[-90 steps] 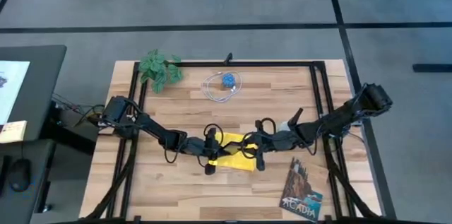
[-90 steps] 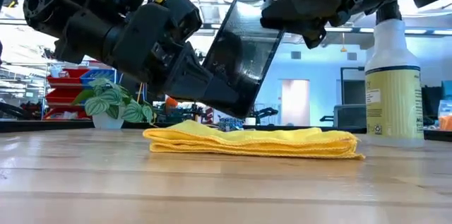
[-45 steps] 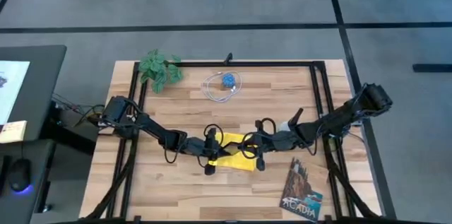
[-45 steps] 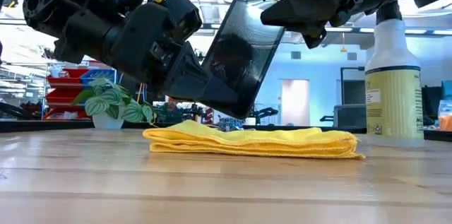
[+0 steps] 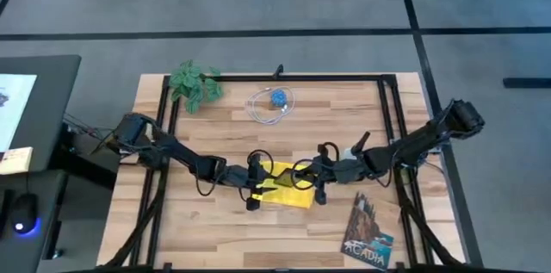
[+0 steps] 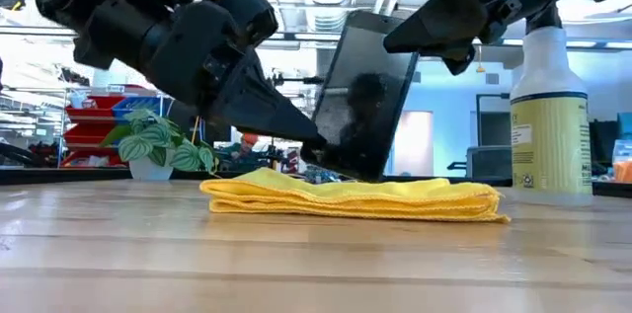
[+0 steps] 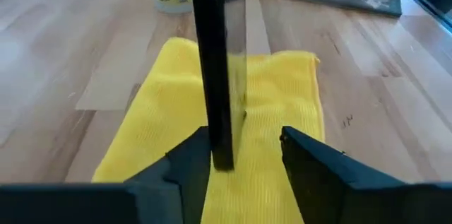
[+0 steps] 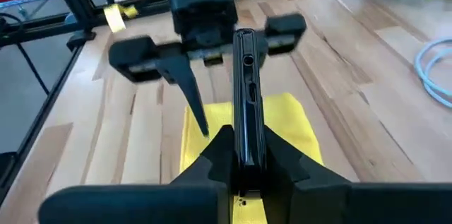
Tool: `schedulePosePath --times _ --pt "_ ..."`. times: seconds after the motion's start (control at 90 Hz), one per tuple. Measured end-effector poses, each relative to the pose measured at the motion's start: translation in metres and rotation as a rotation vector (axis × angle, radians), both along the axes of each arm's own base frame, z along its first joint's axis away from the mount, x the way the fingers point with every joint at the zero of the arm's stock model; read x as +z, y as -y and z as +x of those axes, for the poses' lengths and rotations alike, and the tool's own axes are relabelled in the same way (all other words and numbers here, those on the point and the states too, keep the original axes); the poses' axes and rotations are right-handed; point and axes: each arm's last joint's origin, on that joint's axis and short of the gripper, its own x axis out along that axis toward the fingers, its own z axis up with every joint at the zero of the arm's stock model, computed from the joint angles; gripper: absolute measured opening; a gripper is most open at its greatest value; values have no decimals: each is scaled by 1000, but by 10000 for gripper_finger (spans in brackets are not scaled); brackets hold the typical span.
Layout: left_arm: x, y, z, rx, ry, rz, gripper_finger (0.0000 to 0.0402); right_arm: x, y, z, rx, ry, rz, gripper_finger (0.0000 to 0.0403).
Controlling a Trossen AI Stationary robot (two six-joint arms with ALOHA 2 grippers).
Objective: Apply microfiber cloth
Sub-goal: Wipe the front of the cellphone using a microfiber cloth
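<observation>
The yellow microfiber cloth [image 5: 284, 191] lies folded flat on the wooden table [image 6: 355, 197]. Over it stands a black smartphone [image 6: 367, 96], nearly upright, its top leaning toward the table's right. Its lower end is at the cloth's top; touching or not, I cannot tell. My right gripper [image 5: 317, 176] reaches in from the right and is shut on the phone's upper part [image 8: 244, 146]. My left gripper [image 5: 252, 185] comes from the left and is open. Its fingers stand on either side of the phone's lower end [image 7: 244, 139]. My right gripper pinches the phone's two flat faces between its fingers, near the upper end [image 8: 245, 121]. The fingers [image 6: 434, 32] come from the table's right, slanting downward. The phone stands on end below them, tilted, over the cloth. My left gripper has one finger [image 7: 194, 157] close against the phone's lower end [image 7: 222, 160]; whether it touches, I cannot tell. A gap shows on the other side.
A spray bottle [image 6: 548, 106] stands just behind the right gripper [image 5: 351, 151]. A dark illustrated booklet [image 5: 368, 232] lies at the near right. A small plant [image 5: 195, 83] and a white cable with a blue object [image 5: 274, 102] sit at the far side. Black frame rails [image 5: 392, 118] border the table.
The phone has tipped nearer to upright over the cloth and shifted a little toward the table's right. My left gripper has drawn back slightly toward the table's left. The cloth has stayed where it was.
</observation>
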Motion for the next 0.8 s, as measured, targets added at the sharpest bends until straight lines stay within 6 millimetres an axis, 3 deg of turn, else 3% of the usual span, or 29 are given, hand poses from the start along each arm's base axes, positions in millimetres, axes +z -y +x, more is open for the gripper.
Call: schedulePosePath --times 0.144,0.411,0.611,0.8 --pt "7 -4 -5 24 -39 -25 154 0 2 0 -10 -1 0 21" --pt "-3 -21 -14 83 -215 5 155 -2 2 0 -18 -18 4 21" --pt "1 -21 -33 146 -375 -48 155 12 0 7 -23 -55 3 21" --pt "-15 -13 -35 104 -464 -87 155 9 -6 21 -6 -122 -31 21"
